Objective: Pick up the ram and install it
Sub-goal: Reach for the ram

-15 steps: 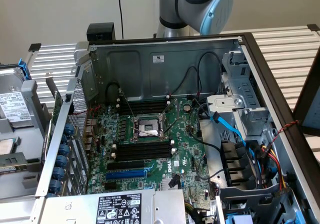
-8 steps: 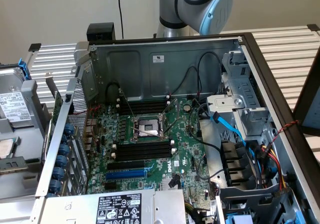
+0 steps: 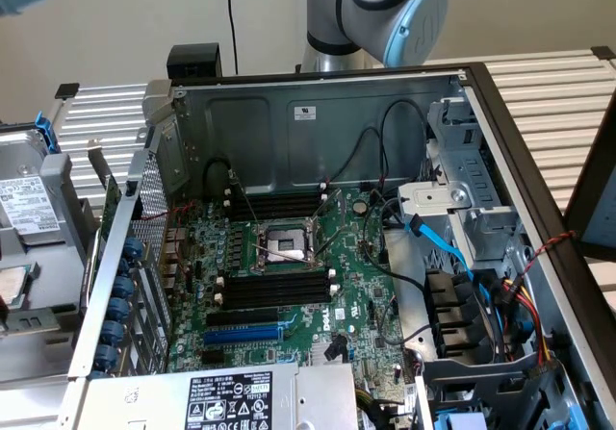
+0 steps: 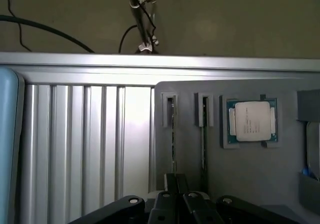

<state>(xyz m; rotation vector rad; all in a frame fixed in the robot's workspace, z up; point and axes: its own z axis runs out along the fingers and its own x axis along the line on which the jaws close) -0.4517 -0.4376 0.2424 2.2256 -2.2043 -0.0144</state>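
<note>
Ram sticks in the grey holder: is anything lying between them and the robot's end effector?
Nothing visible does. The end effector is right next to the ram, which stands on edge in a slot of the grey holder. A second stick stands in the neighbouring slot and a processor lies beyond it, both aside.

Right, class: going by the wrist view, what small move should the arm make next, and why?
Probably open the pincer above the ram stick closest to it. The pincer is shut and empty, and that stick stands edge-on in its slot in the grey holder, so a shut pincer cannot straddle it.
</note>
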